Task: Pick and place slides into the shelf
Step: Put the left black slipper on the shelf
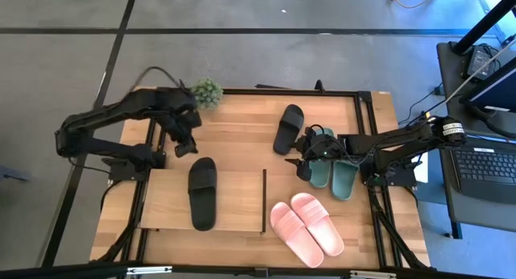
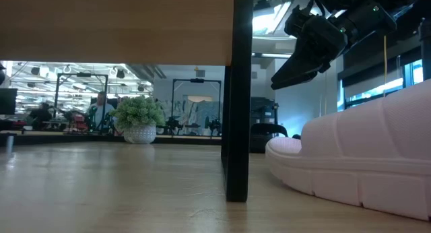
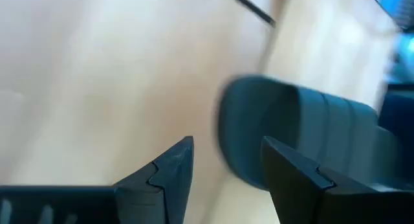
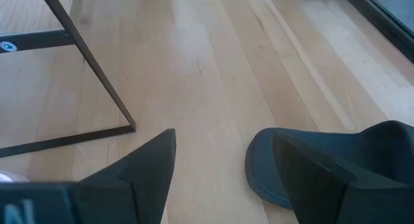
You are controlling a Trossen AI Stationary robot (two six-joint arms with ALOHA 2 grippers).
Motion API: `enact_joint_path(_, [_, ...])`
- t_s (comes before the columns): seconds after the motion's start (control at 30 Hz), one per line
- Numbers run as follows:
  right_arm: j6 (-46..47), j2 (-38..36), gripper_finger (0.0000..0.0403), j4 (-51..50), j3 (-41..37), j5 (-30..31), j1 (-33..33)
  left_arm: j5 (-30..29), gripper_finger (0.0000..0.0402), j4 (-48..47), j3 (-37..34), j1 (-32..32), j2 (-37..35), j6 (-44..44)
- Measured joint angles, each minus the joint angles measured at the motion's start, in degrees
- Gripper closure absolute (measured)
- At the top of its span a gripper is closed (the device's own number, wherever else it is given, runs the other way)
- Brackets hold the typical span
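- One black slide (image 1: 202, 193) lies lengthwise on the shelf (image 1: 161, 205) top board, left of the thin black divider (image 1: 265, 200). Wide strap, chunky rubber.
- Its mate (image 1: 289, 127) lies on the bench (image 1: 242, 126) behind the shelf, heel end just beside the right pincer (image 1: 304, 156).
- Green pair (image 1: 333, 172) sits side by side at the right edge, partly under the right arm.
- Pink pair (image 1: 306, 223) lies angled near the front, right of the shelf; it looks big and pale in the low view (image 2: 363, 152).
- Small potted plant (image 1: 207, 91) stands at the back edge.
- Right pincer has its fingers apart, with the black slide's rim at one finger (image 4: 330, 169).
- Left pincer (image 1: 185, 143) hangs over the bench behind the shelf, fingers apart, nothing in it.
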Motion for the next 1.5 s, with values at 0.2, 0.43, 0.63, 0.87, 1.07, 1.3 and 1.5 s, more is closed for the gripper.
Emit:
enact_joint_path(0.2, [-0.9, 0.0, 0.0147, 0.0, 0.0, 0.0, 0.0, -16.7, 0.023, 1.1, 10.4, -8.4, -3.1, -3.7])
enact_joint_path(0.43, [-2.4, 0.0, 0.0147, 0.0, 0.0, 0.0, 0.0, -39.0, 0.023, 1.8, 14.6, -26.8, -0.4, -7.5])
enact_joint_path(0.63, [-3.5, 0.0, 0.0147, 0.0, 0.0, 0.0, 0.0, -52.9, 0.023, 1.8, 14.6, -44.4, 7.6, -13.5])
enact_joint_path(0.87, [-5.5, 0.0, 0.0147, 0.0, 0.0, 0.0, -0.4, -67.1, 0.023, -7.6, 18.6, -57.3, 16.9, -24.9])
enact_joint_path(1.07, [-5.4, 0.0, 0.0147, 0.0, 0.0, 0.0, -0.6, -69.8, 0.023, -12.5, 25.7, -62.7, 26.5, -26.7])
enact_joint_path(1.3, [-5.4, 0.0, 0.0147, 0.0, 0.0, 0.0, -0.6, -67.1, 0.023, -16.6, 29.7, -66.5, 34.0, -35.7])
enact_joint_path(1.5, [-5.4, 0.0, 0.0147, 0.0, 0.0, 0.0, -0.6, -62.5, 0.023, -16.5, 30.3, -69.1, 35.2, -39.8])
